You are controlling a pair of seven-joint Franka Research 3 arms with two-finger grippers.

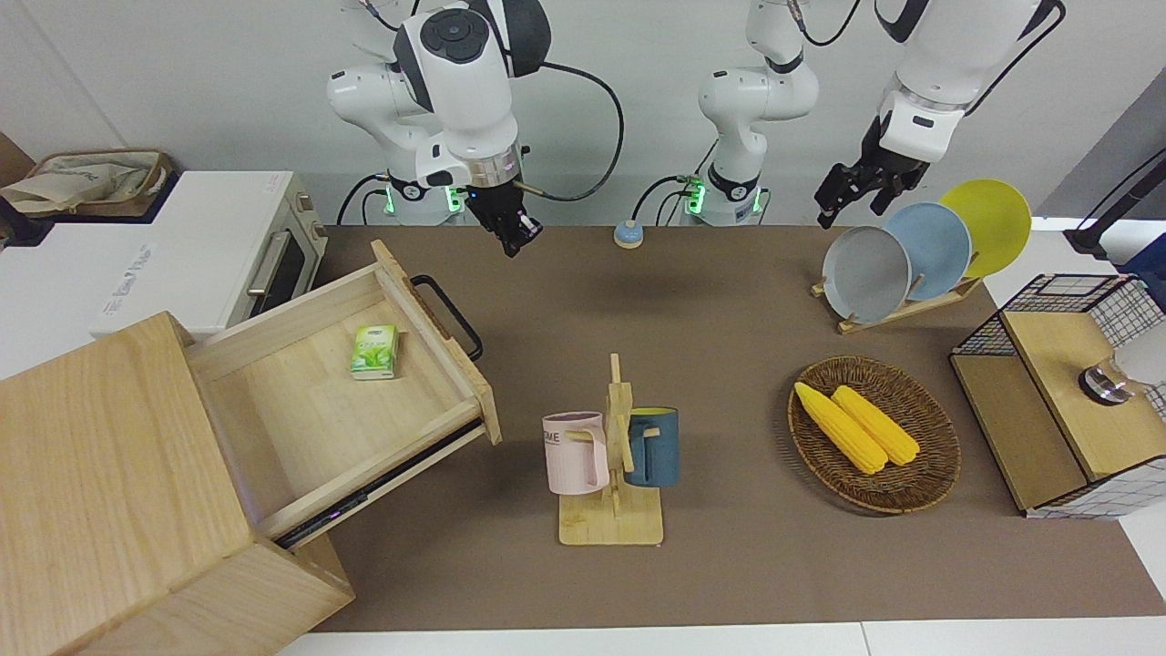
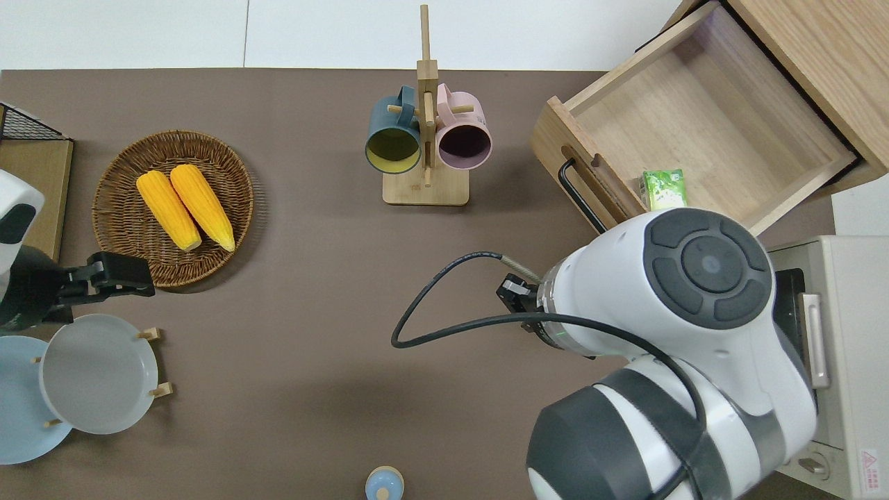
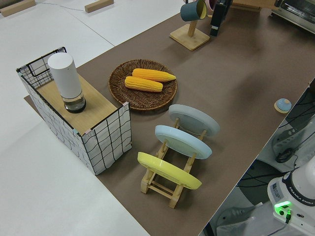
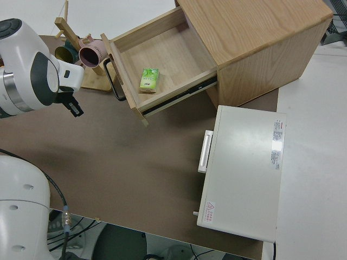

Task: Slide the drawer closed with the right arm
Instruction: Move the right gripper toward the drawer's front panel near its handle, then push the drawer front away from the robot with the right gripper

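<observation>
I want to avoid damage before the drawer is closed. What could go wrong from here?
1. The drawer is wide open and the right hand is off its black handle, over bare table; a push off-centre might skew it on its rails.
2. The green packet inside lies close to the front panel and may slide when the drawer moves.

front cam sits across the worktop (image 1: 729,301), facing the robots, raised, whole scene in shot w/ arm bases at top. overhead cam looks straight down, close enough that the right arm (image 2: 667,305) fills the lower corner. left side cam is high at the left arm's end, looking diagonally along, wire box (image 3: 78,115) and plate rack (image 3: 172,157) nearest. right side cam sits above the right arm, looking out over the drawer (image 4: 157,76) and toaster oven (image 4: 244,168). front, overhead & right side all share drawer and mug stand (image 1: 612,456); left side catches the stand too, at its top edge.
</observation>
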